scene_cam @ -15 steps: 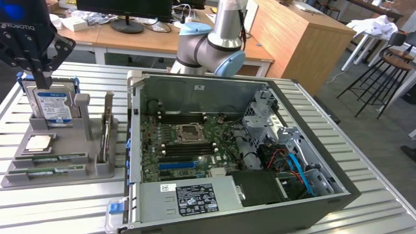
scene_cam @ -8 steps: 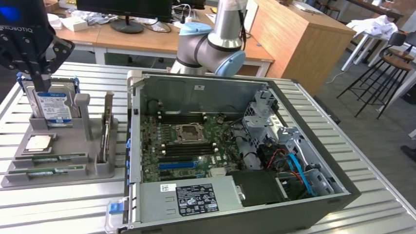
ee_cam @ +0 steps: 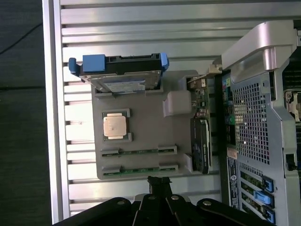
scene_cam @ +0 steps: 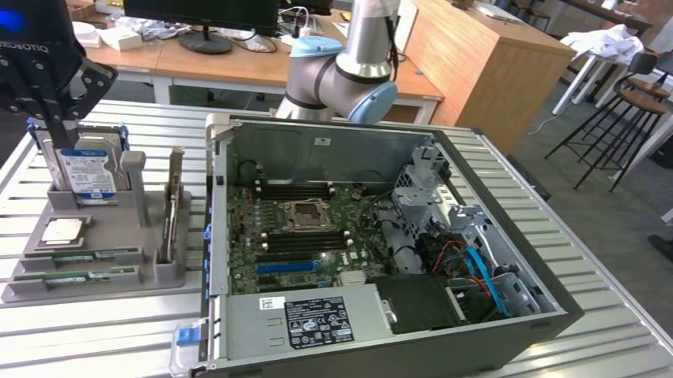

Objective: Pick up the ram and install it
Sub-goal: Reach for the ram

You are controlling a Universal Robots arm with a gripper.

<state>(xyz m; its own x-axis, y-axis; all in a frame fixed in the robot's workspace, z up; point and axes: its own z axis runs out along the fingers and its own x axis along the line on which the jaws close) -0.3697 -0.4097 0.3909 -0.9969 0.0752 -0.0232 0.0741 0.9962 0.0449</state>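
Hand clenched and empty, hovering over the tray.
The hand (ee_cam: 159, 181) is pinched shut on nothing. The ram (ee_cam: 138, 169) lies flat in the tray (ee_cam: 150, 127) slot nearest the fingertips, untouched. Beyond it: a second stick (ee_cam: 138, 151), the processor (ee_cam: 115, 125), the drive (ee_cam: 120, 77), and an open case (scene_cam: 315, 150) on the bench (ee_cam: 141, 28).

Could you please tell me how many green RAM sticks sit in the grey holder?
2. One long thin green ram stick lies flat beside the square silver processor chip; the other lies parallel, nearer the grey plastic holder's edge.
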